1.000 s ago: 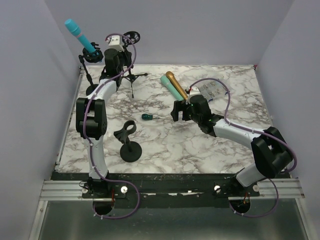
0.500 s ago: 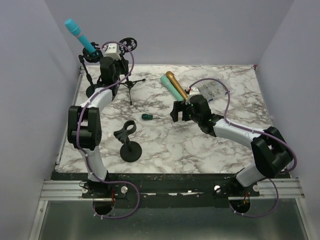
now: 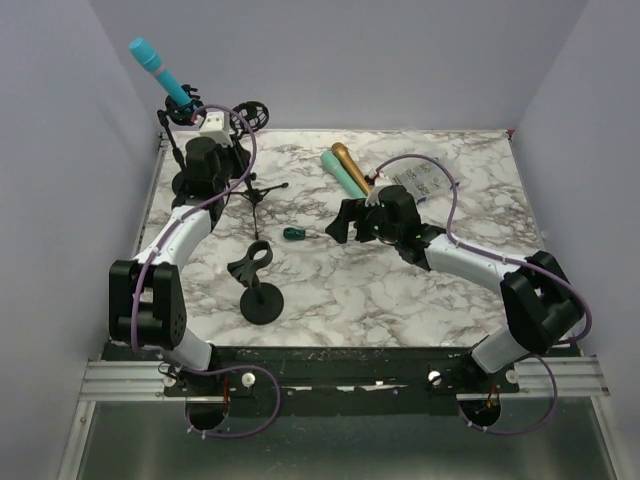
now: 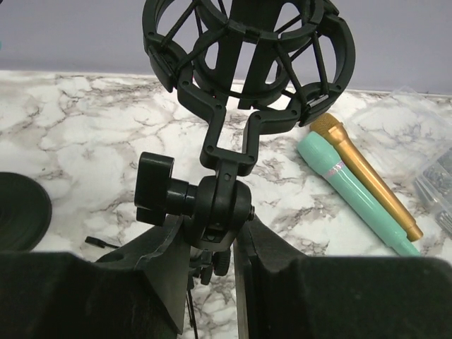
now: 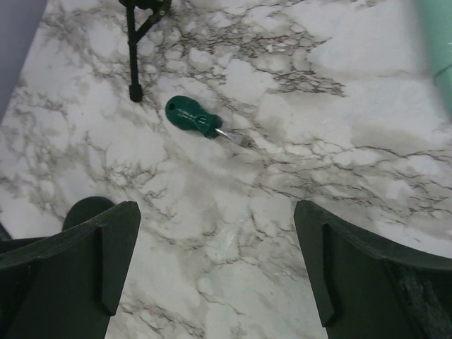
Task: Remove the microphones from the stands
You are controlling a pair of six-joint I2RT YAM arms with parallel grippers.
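A blue microphone point(image 3: 158, 68) sits tilted in the clip of a black stand point(image 3: 174, 140) at the back left corner. My left gripper point(image 3: 238, 145) is just right of it, shut on the swivel joint point(image 4: 219, 205) of a separate tripod stand, below its empty ring-shaped shock mount point(image 4: 247, 49). That gripper point(image 4: 215, 240) does not touch the blue microphone. My right gripper point(image 3: 338, 225) is open and empty above the marble table, right of a green screwdriver point(image 5: 194, 118); the wrist view shows it point(image 5: 219, 261) over bare marble.
A teal microphone point(image 3: 342, 172) and a gold one point(image 3: 354, 168) lie side by side at the back centre. A clip stand on a round base point(image 3: 260, 295) stands front left. A clear bag of small parts point(image 3: 420, 180) lies back right. Walls close in left, right and behind.
My left arm has pulled back, carrying the tripod stand with the shock mount toward the front of the table. My right gripper has shifted slightly left toward the screwdriver.
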